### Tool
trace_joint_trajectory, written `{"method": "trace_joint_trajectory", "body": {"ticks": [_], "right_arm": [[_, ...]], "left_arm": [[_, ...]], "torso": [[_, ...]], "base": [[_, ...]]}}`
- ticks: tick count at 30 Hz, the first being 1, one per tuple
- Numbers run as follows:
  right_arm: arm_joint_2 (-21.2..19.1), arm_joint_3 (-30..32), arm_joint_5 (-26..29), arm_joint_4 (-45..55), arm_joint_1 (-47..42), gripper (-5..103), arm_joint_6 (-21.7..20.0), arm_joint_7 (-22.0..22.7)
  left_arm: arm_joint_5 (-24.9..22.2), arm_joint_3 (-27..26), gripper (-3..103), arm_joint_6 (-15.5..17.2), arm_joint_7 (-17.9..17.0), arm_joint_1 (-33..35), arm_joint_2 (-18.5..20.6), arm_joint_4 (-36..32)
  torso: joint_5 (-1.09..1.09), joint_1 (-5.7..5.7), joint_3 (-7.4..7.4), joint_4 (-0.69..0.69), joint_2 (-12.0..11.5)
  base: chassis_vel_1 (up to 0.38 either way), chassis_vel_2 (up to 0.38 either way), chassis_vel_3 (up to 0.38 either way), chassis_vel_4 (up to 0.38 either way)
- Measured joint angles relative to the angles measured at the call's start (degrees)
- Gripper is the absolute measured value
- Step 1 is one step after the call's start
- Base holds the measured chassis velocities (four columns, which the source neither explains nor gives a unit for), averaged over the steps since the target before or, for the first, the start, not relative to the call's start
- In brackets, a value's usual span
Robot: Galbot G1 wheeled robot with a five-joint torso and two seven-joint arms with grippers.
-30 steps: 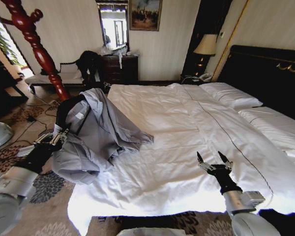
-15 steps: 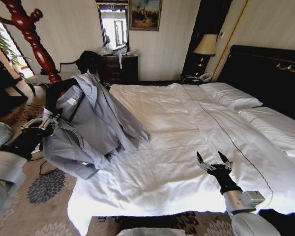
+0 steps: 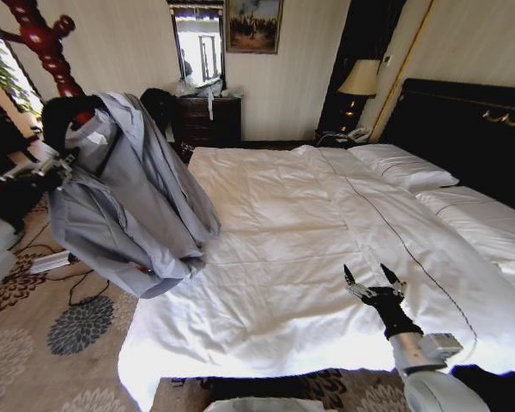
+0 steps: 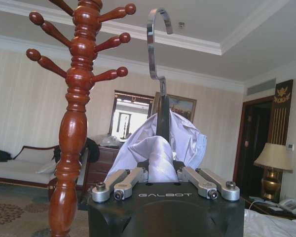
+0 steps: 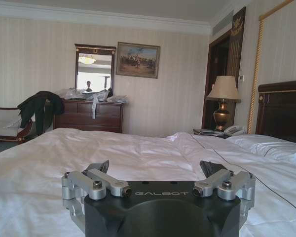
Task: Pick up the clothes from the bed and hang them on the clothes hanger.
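Head view: the shirt is off the bed and hangs draped on the hanger, way over at about 9 o'clock from the middle of the picture. The left gripper has it there, just off the bed's near left corner. The red coat stand rises right behind it, up toward 11 o'clock. The shirt hangs long axis roughly vertical, tail dangling close to the mattress edge. The right gripper sits low at about 5 o'clock over the sheet, fingers spread, holding nothing, well apart from the shirt. So the left arm is the only one near the job.

Left wrist view: this is the one that matters. The left gripper is pinched on the bunched shirt and hanger neck, and the silver hook sticks straight up at 12 o'clock. The stand is at roughly 9 to 10 o'clock from the hook, its pegs poking toward it but not touching. My guess: the hook has to travel sideways toward a peg, staying above it before dropping on.

Right wrist view: right gripper spread wide, just bed stretching ahead toward 12 o'clock.
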Motion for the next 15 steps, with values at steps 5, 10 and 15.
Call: {"method": "trace_joint_trajectory", "body": {"ticks": [5, 10, 15], "right_arm": [[0.0, 0.0, 0.0, 0.0, 0.0, 100, 0.0, 0.0], [0.0, 0.0, 0.0, 0.0, 0.0, 100, 0.0, 0.0], [0.0, 0.0, 0.0, 0.0, 0.0, 100, 0.0, 0.0]], "left_arm": [[-2.3, 0.8, 19, 1.2, -1.2, -3.0, 4.6, 4.8], [-4.9, 1.0, 19, 2.1, -2.7, -4.9, 8.7, 9.0], [-9.3, 0.8, 19, 3.2, -4.7, -6.8, 13.7, 13.0]], "torso": [[0.0, 0.0, 0.0, 0.0, 0.0], [-0.01, 0.0, 0.0, 0.01, 0.0], [0.0, 0.0, 0.0, 0.01, 0.0]], "base": [[0.0, 0.0, 0.0, 0.0], [0.0, 0.0, 0.0, 0.0], [0.0, 0.0, 0.0, 0.0]]}}
